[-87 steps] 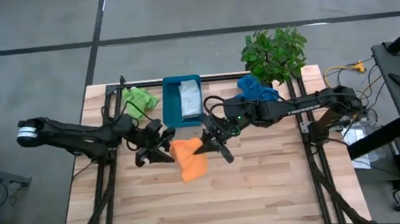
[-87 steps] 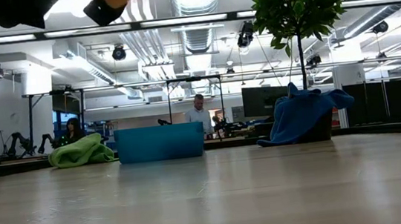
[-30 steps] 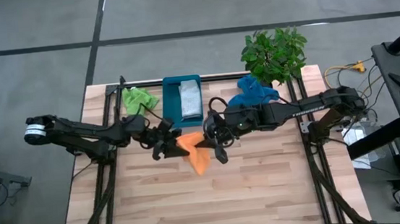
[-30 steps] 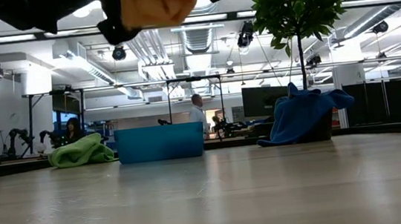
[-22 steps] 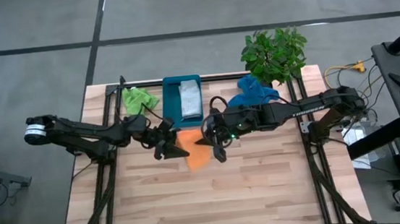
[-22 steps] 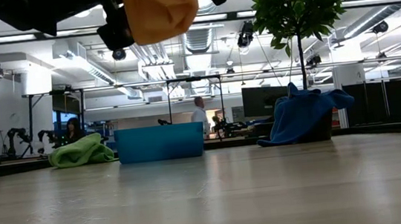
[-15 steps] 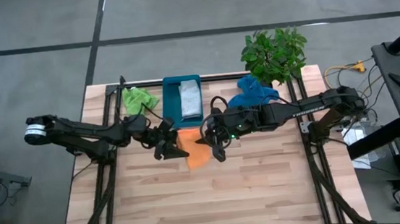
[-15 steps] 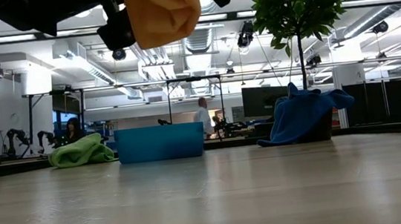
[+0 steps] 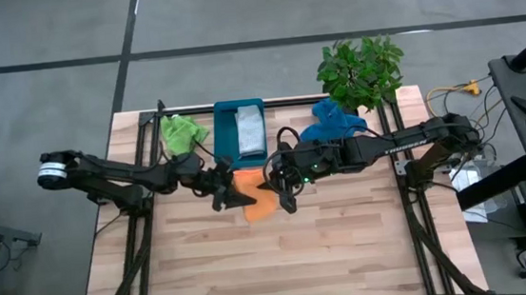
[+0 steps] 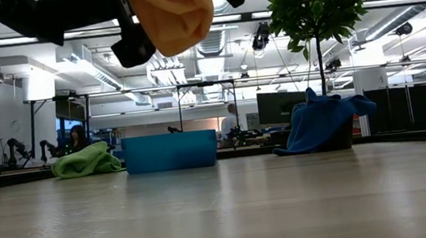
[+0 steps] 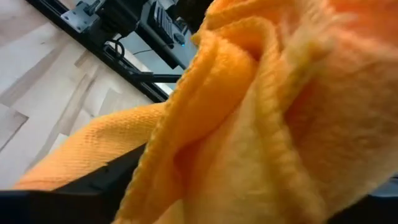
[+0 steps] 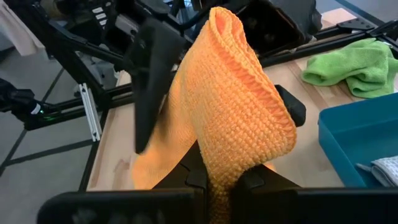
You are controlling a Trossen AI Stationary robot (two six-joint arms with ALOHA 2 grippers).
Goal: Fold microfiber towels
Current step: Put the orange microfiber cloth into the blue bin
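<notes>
Holding the orange towel clear above the desk, my right gripper has its jaws clamped on it while my left gripper is still open, cloth drooping between them. Beyond sits the teal tray with the grey towel, lime green towel beside it, blue towel by the plant

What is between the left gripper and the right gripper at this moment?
The orange towel hangs between the left gripper and the right gripper, above the table; the high view shows it.
</notes>
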